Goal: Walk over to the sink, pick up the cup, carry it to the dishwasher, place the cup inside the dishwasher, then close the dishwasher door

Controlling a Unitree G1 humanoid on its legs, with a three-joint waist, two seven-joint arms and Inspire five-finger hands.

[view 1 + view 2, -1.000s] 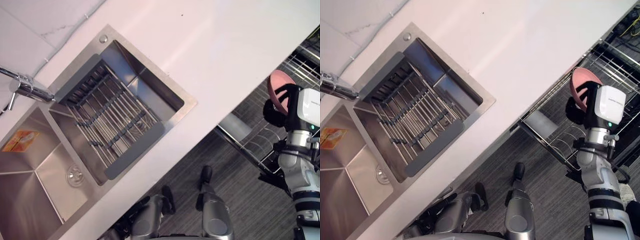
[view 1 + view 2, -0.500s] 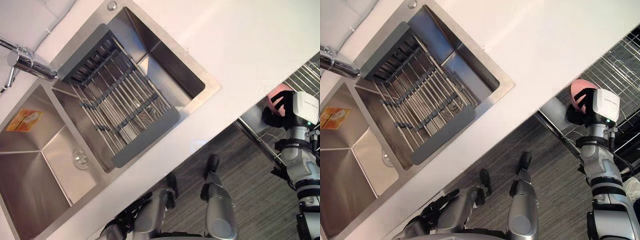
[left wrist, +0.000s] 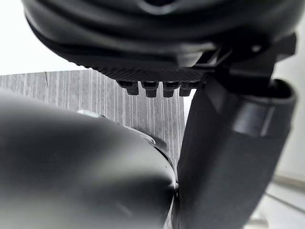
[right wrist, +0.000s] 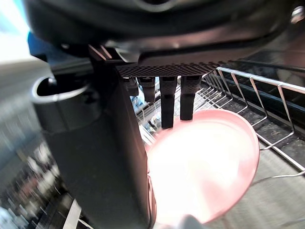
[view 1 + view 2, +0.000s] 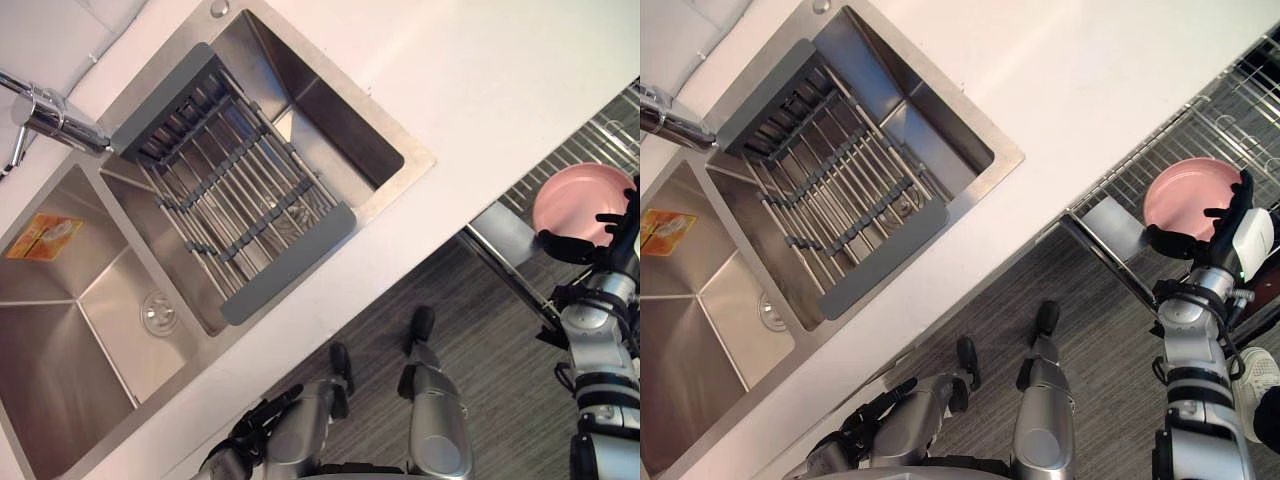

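The pink cup [image 5: 580,200] lies mouth up in the wire rack of the dishwasher [image 5: 1230,110], below the counter's right edge. My right hand [image 5: 1212,238] is open just beside it, with straight fingers [image 4: 174,100] reaching over the cup [image 4: 205,162] and the thumb [image 4: 95,143] at its rim. Whether they still touch the cup I cannot tell. My left hand [image 5: 255,428] hangs low by the counter's front, open and empty.
A steel double sink [image 5: 405,170] is set in the white counter [image 5: 500,80], with a grey drainer rack [image 5: 240,200] across one basin and a tap [image 5: 50,120] at the left. Grey striped floor [image 5: 490,350] lies between counter and dishwasher.
My right hand has opened from round the pink cup, which now rests mouth up in the rack. The camera has shifted; the left hand hangs as before.
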